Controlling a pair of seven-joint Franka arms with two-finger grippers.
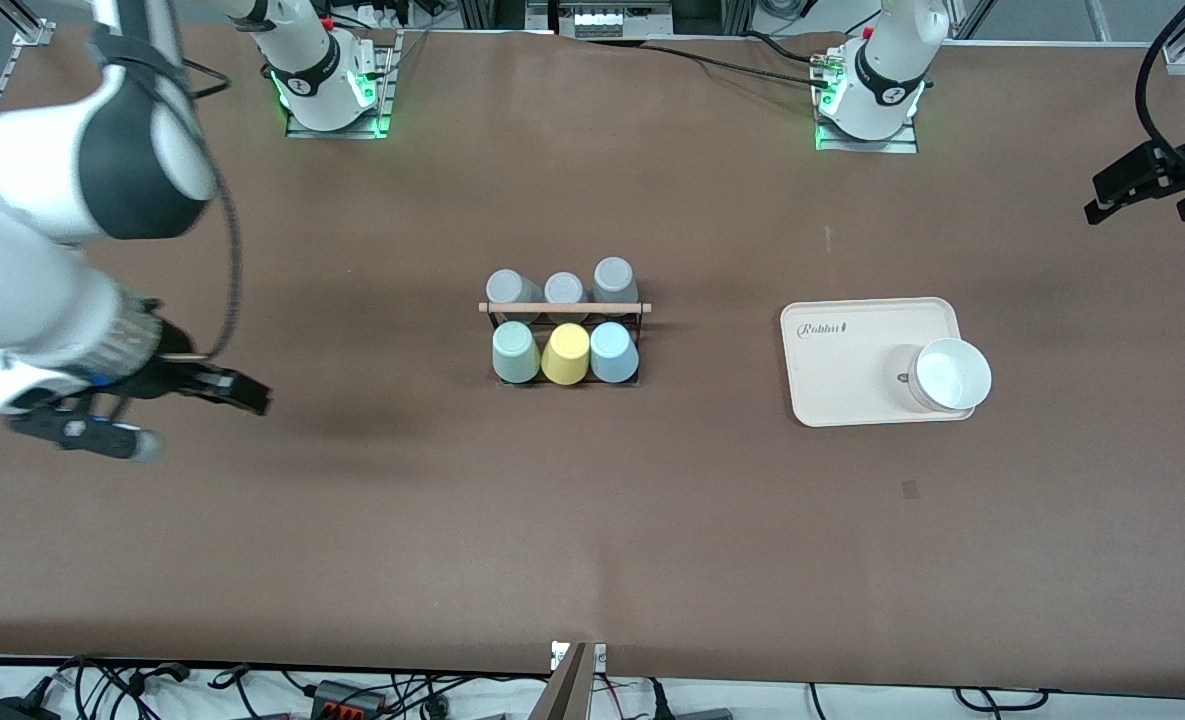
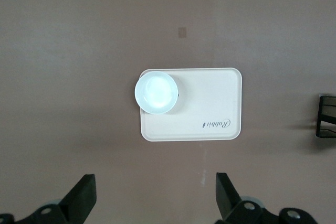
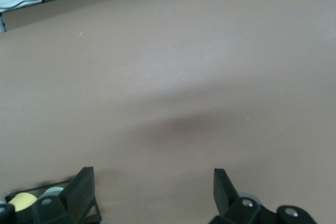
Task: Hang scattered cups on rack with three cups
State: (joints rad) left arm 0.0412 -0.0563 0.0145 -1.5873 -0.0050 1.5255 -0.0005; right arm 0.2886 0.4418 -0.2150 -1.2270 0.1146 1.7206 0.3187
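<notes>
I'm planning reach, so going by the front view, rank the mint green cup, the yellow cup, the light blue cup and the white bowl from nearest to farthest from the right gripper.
From the open right gripper, over bare table:
1. Mint green cup, rack's end toward the right arm.
2. Yellow cup, middle of that row.
3. Light blue cup, beside the yellow.
4. White bowl, on the cream tray.

The rack (image 1: 564, 340) is placed mid-table, between the right gripper (image 1: 197, 400) and the tray (image 1: 867, 345). Six cups are hung on it in two rows; the mint cup (image 1: 515, 352) is set at the end toward the right gripper, the blue cup (image 1: 613, 352) at the end toward the left gripper (image 1: 1147, 190). A bowl (image 1: 947, 375) is set on the tray's corner.
</notes>
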